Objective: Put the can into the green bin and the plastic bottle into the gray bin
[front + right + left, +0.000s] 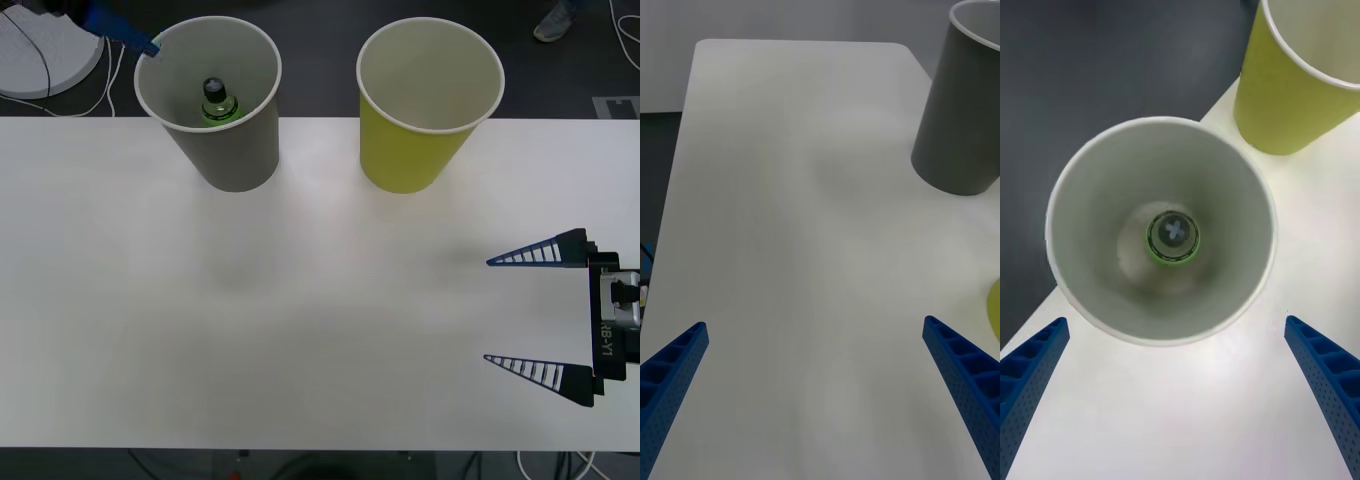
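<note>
white table [300, 300] | plastic bottle [219, 101] upright in gray bin [235, 150] (cap up) | both end effectors released

White table [300, 330], 2 bins atop

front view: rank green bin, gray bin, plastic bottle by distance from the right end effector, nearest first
From the right end effector, open at the table's right edge:
1. green bin, back right of centre.
2. gray bin, back left.
3. plastic bottle, standing inside the gray bin, so nearly level with it; the bin's near wall is slightly closer.
</note>
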Controlling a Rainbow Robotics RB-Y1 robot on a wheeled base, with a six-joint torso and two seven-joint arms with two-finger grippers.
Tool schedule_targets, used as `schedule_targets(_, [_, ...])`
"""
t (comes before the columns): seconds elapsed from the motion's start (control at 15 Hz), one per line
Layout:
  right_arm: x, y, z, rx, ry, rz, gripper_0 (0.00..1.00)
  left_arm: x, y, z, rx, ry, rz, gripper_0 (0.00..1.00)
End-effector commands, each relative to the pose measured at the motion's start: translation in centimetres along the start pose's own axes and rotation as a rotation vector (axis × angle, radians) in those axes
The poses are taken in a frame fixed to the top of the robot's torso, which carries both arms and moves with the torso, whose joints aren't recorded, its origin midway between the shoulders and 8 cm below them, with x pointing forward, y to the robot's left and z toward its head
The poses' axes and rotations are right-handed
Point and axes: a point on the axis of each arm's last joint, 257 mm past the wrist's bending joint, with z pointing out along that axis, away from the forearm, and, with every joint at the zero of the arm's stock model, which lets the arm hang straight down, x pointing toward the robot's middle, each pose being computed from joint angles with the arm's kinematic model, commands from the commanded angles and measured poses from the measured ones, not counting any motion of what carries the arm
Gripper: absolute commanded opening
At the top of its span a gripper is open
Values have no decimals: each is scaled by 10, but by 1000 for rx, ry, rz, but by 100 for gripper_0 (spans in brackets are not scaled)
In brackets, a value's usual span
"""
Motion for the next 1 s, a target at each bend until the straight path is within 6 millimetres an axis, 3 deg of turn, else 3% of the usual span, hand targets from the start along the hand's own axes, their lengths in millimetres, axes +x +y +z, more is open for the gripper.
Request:
schedule_targets(0.07, [0, 0, 0, 0, 0, 0, 100, 20, -5, -3, 30, -16, -12, 100])
schedule_targets(0.6, [0, 0, 0, 0, 0, 0, 100, 73, -35, -7, 107, -168, -73, 100])
schedule_targets(1.0, [0, 0, 0, 0, 0, 0, 100, 123, -90, 4, 53, -270, 11, 100])
